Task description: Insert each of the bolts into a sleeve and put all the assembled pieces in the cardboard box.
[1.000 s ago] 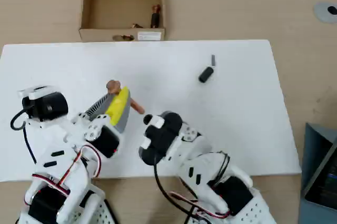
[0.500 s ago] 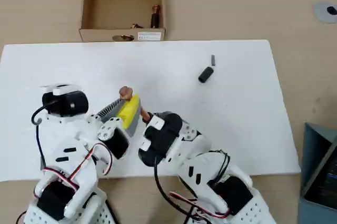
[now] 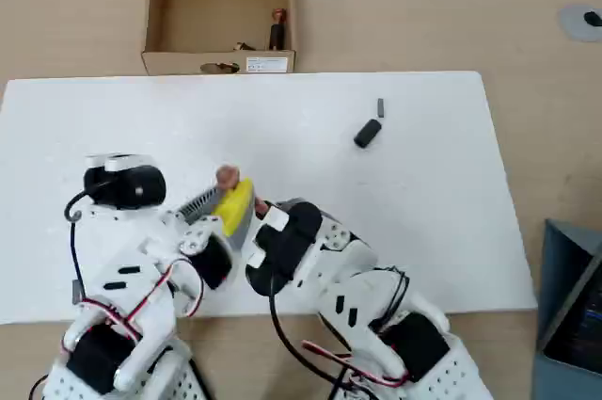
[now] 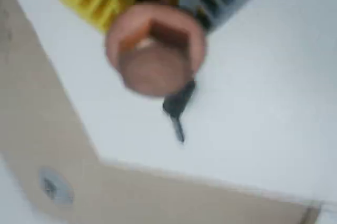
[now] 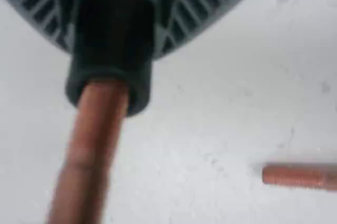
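Note:
My left gripper (image 3: 229, 197), with one yellow and one grey finger, is shut on a copper bolt (image 3: 227, 176) near the table's front middle. The bolt's hexagonal head (image 4: 155, 50) faces the left wrist camera. My right gripper (image 5: 113, 23) is shut on a black sleeve (image 5: 113, 55), and the bolt's shank (image 5: 89, 150) sits in the sleeve's mouth. In the high view the right arm (image 3: 287, 242) lies directly beside the left gripper. The cardboard box (image 3: 169, 61) stands at the back left with an assembled piece (image 3: 277, 31) inside. A loose black sleeve (image 3: 368, 133) lies on the white table, to the right.
A small dark pin (image 3: 381, 107) lies just behind the loose sleeve. The end of a copper rod (image 5: 300, 176) lies on the table near my right gripper. A grey bin (image 3: 569, 306) stands off the mat at the right edge. The white mat (image 3: 442, 231) is bare to the right of the loose sleeve.
My left arm has carried the bolt to the right and slightly toward the front, closing on my right gripper. The right arm has hardly moved.

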You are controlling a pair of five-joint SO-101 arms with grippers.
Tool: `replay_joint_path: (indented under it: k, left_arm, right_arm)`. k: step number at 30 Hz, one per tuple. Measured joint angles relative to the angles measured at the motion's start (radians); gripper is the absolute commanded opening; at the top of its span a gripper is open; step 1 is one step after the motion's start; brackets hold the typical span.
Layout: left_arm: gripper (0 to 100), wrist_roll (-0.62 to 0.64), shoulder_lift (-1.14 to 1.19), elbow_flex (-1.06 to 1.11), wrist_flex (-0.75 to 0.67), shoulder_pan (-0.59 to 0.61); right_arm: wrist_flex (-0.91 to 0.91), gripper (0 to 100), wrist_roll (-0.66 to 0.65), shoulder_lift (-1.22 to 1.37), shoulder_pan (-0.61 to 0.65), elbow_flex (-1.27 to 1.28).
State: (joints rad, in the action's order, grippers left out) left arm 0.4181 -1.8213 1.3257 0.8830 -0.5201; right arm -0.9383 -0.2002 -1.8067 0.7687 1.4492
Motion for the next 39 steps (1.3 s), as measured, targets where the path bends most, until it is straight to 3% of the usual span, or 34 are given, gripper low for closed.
replay_joint_path:
  k: [12, 18, 26, 39]
  left_arm:
    - [2, -0.002, 0.002, 0.0, 0.123, -0.068]
    - [20, -0.002, 0.0, 0.003, 0.161, -0.038]
    - [21, -0.002, 0.0, -0.002, 0.227, 0.049]
    - [21, -0.002, 0.003, -0.127, 0.245, 0.046]
  right_arm:
    - [0.0, 0.9, -0.002, 0.0, 0.008, 0.0]
    - [-0.002, 0.9, -0.002, 0.0, 0.002, 0.002]
    - [-0.002, 0.9, -0.002, 0.0, -0.002, 0.002]
    - [0.002, 0.9, -0.002, 0.0, 0.002, -0.003]
